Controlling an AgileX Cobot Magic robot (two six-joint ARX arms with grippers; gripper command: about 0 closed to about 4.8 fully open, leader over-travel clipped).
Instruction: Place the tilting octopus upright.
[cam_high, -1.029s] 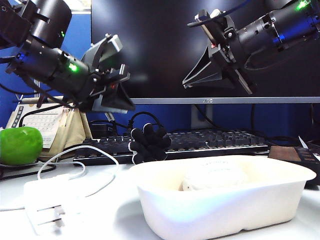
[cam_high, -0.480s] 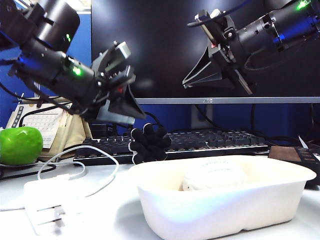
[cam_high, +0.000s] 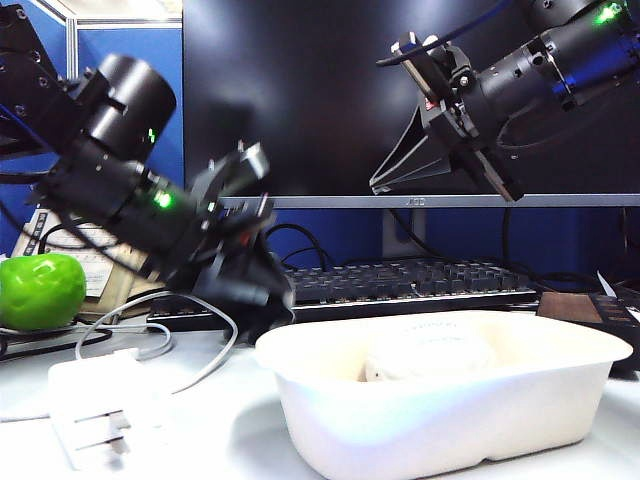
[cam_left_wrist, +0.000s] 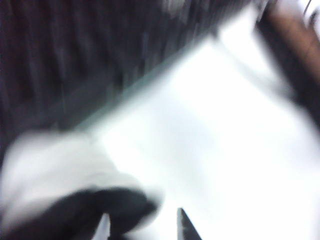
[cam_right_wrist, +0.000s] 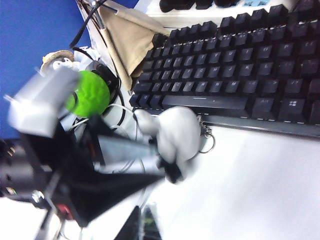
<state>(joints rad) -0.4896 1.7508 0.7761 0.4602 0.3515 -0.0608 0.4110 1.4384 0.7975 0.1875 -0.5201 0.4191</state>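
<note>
Left gripper (cam_high: 262, 300) low beside the octopus (cam_right_wrist: 172, 136), jaws parted round it — no grip visible. Octopus tilted on the table just before the keyboard (cam_high: 400, 283). Right gripper (cam_high: 440, 165) raised above, opening unclear — empty.

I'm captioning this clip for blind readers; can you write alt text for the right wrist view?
The left gripper, jaws apart, closes in on the white octopus lying on the white table in front of a black keyboard. A green apple sits beyond the arm.
</note>
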